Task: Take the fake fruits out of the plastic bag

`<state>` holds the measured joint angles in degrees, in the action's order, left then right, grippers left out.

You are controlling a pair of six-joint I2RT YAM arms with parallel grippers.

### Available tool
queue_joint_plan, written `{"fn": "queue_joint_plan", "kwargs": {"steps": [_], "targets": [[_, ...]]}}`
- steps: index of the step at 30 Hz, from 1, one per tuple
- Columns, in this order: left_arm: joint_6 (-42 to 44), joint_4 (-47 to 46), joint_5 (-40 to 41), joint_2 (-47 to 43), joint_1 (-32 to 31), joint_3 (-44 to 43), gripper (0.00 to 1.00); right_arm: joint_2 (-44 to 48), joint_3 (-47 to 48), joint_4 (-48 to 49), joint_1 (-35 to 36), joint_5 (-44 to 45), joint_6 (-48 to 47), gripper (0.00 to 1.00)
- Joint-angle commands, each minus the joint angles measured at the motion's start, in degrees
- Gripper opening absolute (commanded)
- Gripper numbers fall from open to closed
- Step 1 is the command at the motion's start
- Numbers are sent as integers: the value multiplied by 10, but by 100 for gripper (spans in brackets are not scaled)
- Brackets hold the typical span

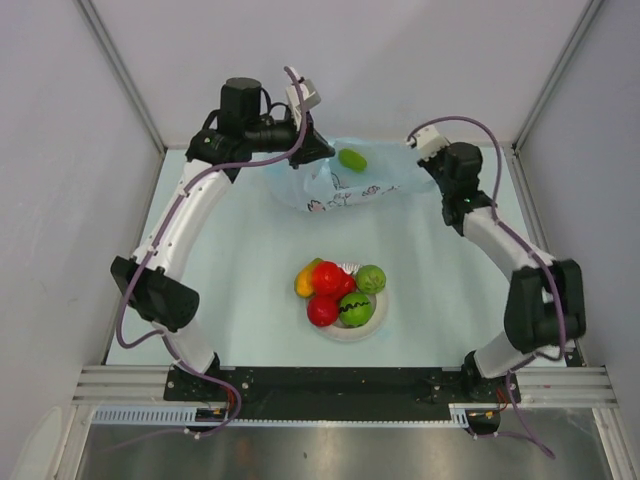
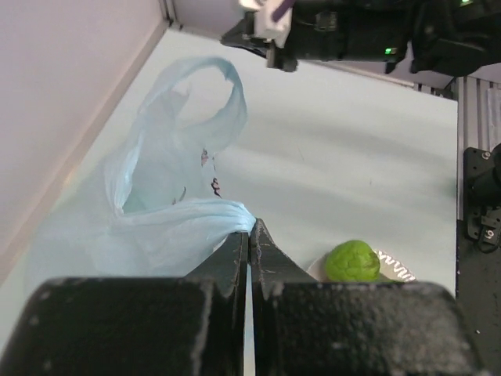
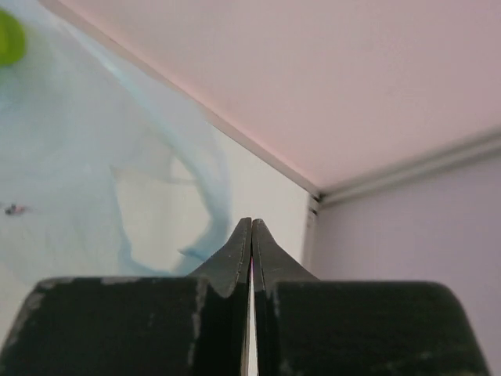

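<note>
The left fingers (image 2: 249,235) are pressed tight together and pinch a bunched bit of the blue plastic bag (image 1: 335,185). The bag lies near the far edge of the surface (image 1: 240,300), between the two arms. One green fruit (image 1: 351,158) shows inside it. Nearer the front edge, about the middle, a white plate (image 1: 352,333) holds six fruits (image 1: 330,278): one yellow-orange, three red and two green. The right fingers (image 3: 252,235) are pressed shut too, at the bag's right end. A bag handle is just beside their tips. They do not pinch it.
</note>
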<state>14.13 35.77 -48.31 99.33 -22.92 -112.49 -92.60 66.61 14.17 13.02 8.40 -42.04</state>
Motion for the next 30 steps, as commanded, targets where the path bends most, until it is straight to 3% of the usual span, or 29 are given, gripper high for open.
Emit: {"fn": "queue_joint_plan", "kwargs": {"steps": [1, 7, 9, 10, 13, 16, 19, 23, 28, 29, 30], "targets": [[23, -57, -36, -37, -29, -42, 0, 122, -32, -120, -26, 40, 2, 0], [51, -73, -15, -55, -96, -38, 1, 259, -32, -213, -30, 79, 8, 2], [54, -76, -6, -62, -109, -33, 0, 289, -30, -258, -31, 4, 49, 10], [51, -79, -1, -66, -117, -20, 0, 308, -28, -275, -31, -25, 65, 34], [44, -90, 16, -88, -122, 21, 0, 295, -24, -309, -38, -28, 164, 82], [46, -93, 28, -109, -122, 56, 0, 248, -15, -380, -72, -95, 195, 99], [44, -93, 34, -119, -122, 75, 0, 217, -25, -419, -86, -127, 203, 100], [33, -95, 44, -119, -122, 80, 0, 171, -25, -313, -98, -123, 204, 100], [14, -108, 52, -108, -122, 75, 0, 96, 4, -280, -100, -187, 172, 100], [13, -107, 54, -100, -122, 72, 0, 75, 10, -275, -103, -194, 172, 96], [12, -105, 60, -94, -122, 62, 0, 65, 14, -273, -106, -203, 173, 82]]}}
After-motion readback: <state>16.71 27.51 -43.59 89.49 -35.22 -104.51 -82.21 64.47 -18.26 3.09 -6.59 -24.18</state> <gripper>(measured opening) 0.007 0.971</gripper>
